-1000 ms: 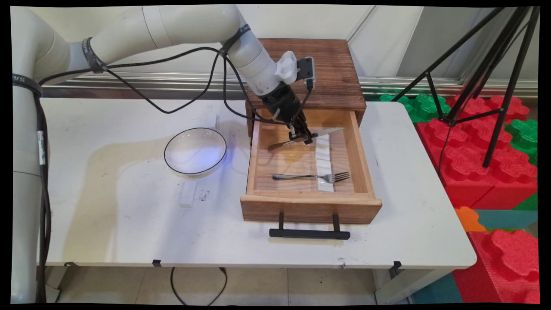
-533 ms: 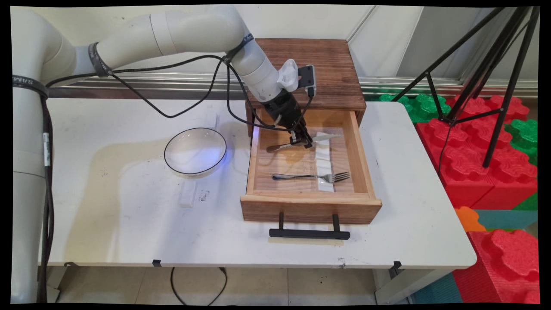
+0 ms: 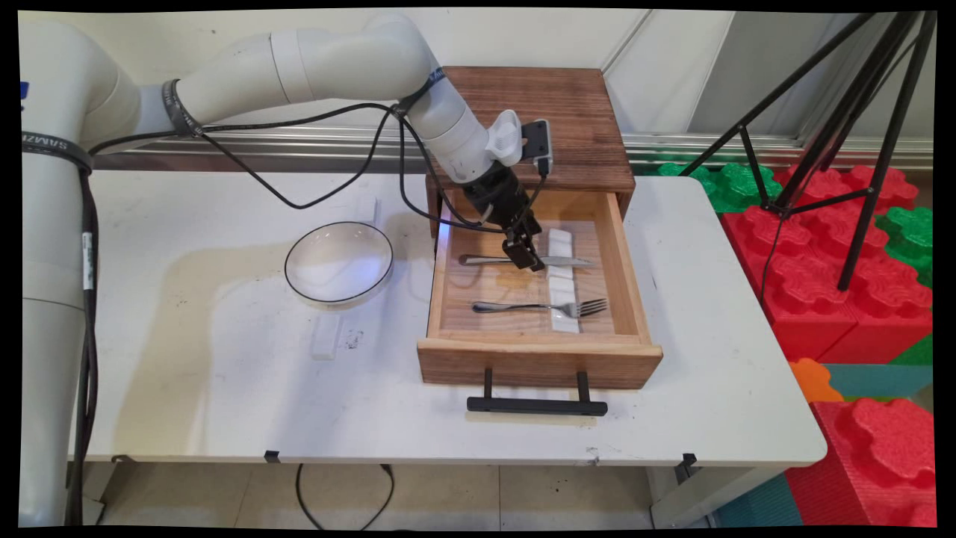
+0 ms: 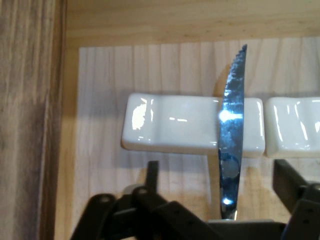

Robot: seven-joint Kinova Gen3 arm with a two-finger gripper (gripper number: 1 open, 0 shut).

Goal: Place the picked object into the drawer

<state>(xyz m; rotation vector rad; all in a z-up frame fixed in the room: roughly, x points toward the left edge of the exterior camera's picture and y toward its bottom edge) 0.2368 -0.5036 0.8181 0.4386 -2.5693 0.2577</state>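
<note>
The gripper (image 3: 528, 259) is down inside the open wooden drawer (image 3: 631, 284) at its back part, over the knife (image 3: 567, 261). In the hand view the two fingers (image 4: 290, 182) stand well apart, one on each side of the knife (image 4: 231, 145), and neither presses the blade. The knife lies flat across the drawer, its handle toward the drawer's left wall and its serrated blade resting across a white ceramic rest (image 4: 170, 130); a second white rest (image 4: 295, 127) sits just beside the first. Nearer the drawer's front a fork (image 3: 541, 306) lies parallel to the knife, its tines on another white rest (image 3: 565, 320). The drawer is pulled out of a dark wooden cabinet (image 3: 567, 119) on the white bench (image 3: 224, 403), its black handle (image 3: 536, 405) toward the near edge. Left of the drawer stand a white bowl (image 3: 338, 263) with a dark rim and, nearer, a small white block (image 3: 326, 336).
</note>
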